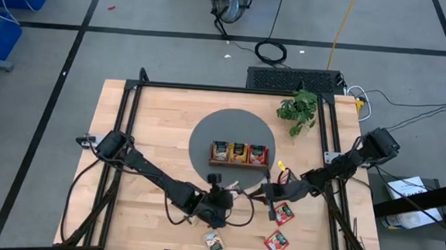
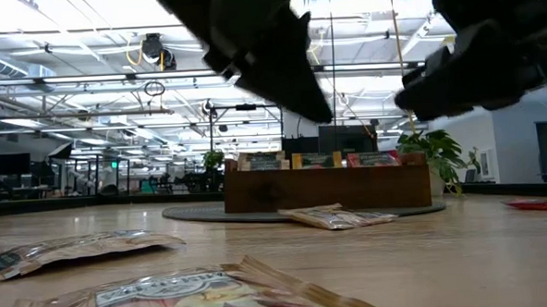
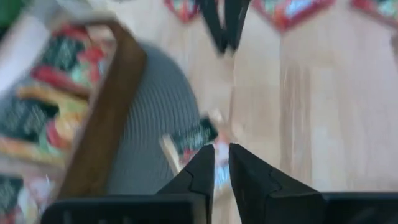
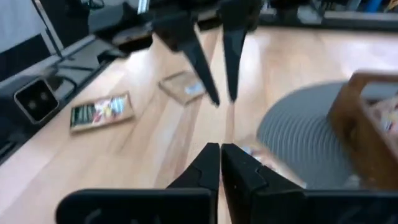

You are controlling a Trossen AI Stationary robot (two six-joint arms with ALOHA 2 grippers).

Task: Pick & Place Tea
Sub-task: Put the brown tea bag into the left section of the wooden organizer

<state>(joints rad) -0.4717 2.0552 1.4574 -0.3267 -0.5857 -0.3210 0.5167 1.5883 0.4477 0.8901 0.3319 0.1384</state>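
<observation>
A tea packet (image 2: 336,216) lies flat at the near edge of the round grey mat (image 1: 207,132); it shows just ahead of my left fingers in the left wrist view (image 3: 194,138). The left gripper (image 1: 233,191) (image 3: 222,155) hovers above it, open by a narrow gap and holding nothing. The right gripper (image 1: 257,194) (image 4: 220,152) faces it from the right, shut and empty. Both hang clear of the table in the low view. The wooden tray (image 1: 238,163) on the mat holds packets in its three compartments.
Loose packets lie flat on the table near its near edge: a pale one (image 1: 214,242) and two red ones (image 1: 277,241) (image 1: 283,214). A green plant (image 1: 300,108) stands by the far right of the mat. Black frame rails run along the table's sides.
</observation>
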